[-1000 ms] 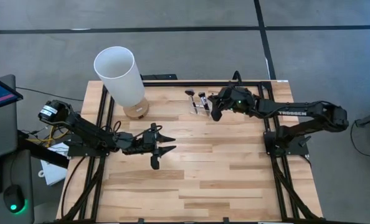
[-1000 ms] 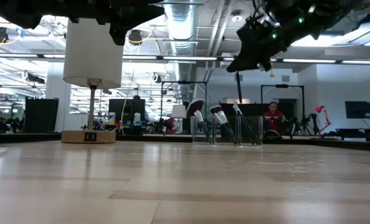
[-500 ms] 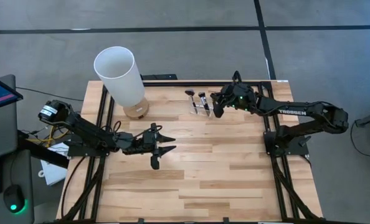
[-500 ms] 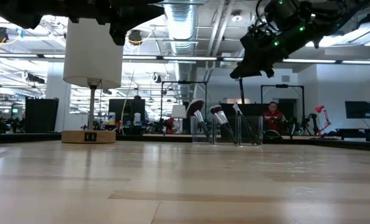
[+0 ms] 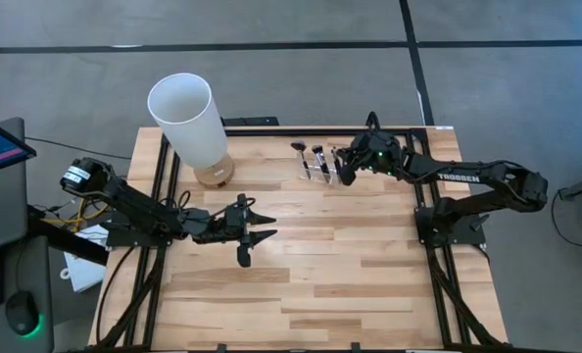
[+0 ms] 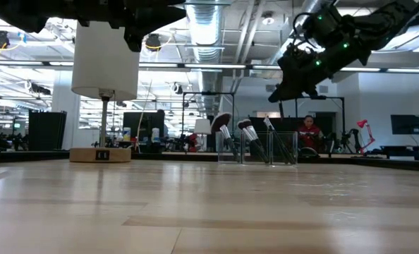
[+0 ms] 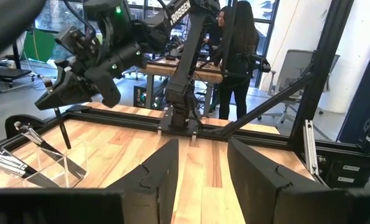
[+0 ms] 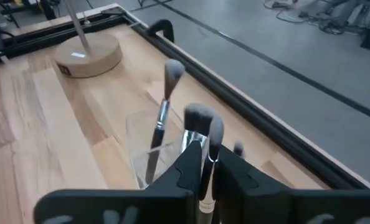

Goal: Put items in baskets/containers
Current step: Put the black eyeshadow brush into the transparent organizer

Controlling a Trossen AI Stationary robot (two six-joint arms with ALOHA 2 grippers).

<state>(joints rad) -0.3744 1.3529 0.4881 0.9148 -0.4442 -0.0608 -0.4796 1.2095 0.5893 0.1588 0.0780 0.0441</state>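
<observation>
Wooden table point(image 5: 350, 265), white cylinder point(image 5: 188, 118) near holder point(image 6: 257, 148), right claw point(image 8: 205, 167) grasping brush point(image 8: 208, 162), left claw point(image 5: 257, 234) released

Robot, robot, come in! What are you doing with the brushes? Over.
Right gripper shut on brush, above clear holder. Left gripper open, waiting mid-table. Nothing blocking.

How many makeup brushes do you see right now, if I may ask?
4: three brushes stand in the clear brush holder at the far edge; the fourth brush is pinched in the right gripper above it. Others may be hidden.
</observation>
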